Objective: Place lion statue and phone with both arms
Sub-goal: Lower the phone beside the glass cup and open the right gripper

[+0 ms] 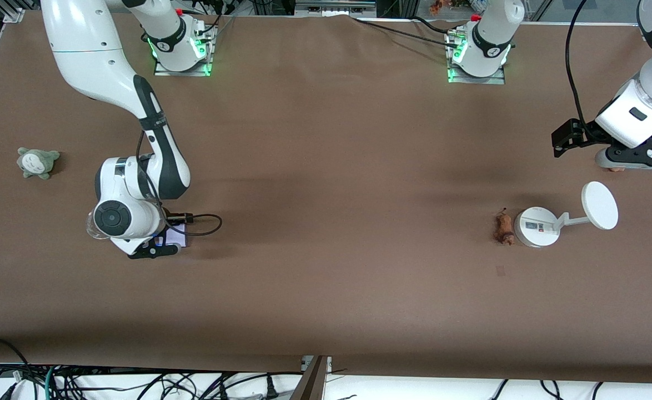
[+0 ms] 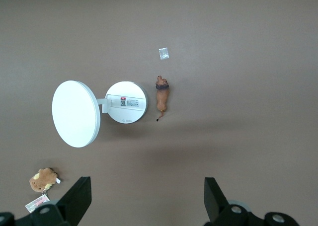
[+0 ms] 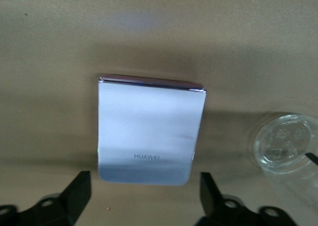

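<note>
A brown worktop (image 1: 326, 222) spans the scene, with cables along its front edge. It carries one grey-green plush (image 1: 37, 162), one clear cup (image 3: 284, 145), one phone (image 3: 149, 129), one lion (image 1: 504, 228), one white stand (image 1: 565, 216) and one tan fuzzy toy (image 2: 43, 179).

The right end effector (image 3: 141, 201) hangs low over the phone, fingers spread wide at either side of it, the cup just beside.

The left end effector (image 2: 144, 198) is raised above the worktop with jaws wide and empty; the lion lies under it, just beside the stand's round base.
</note>
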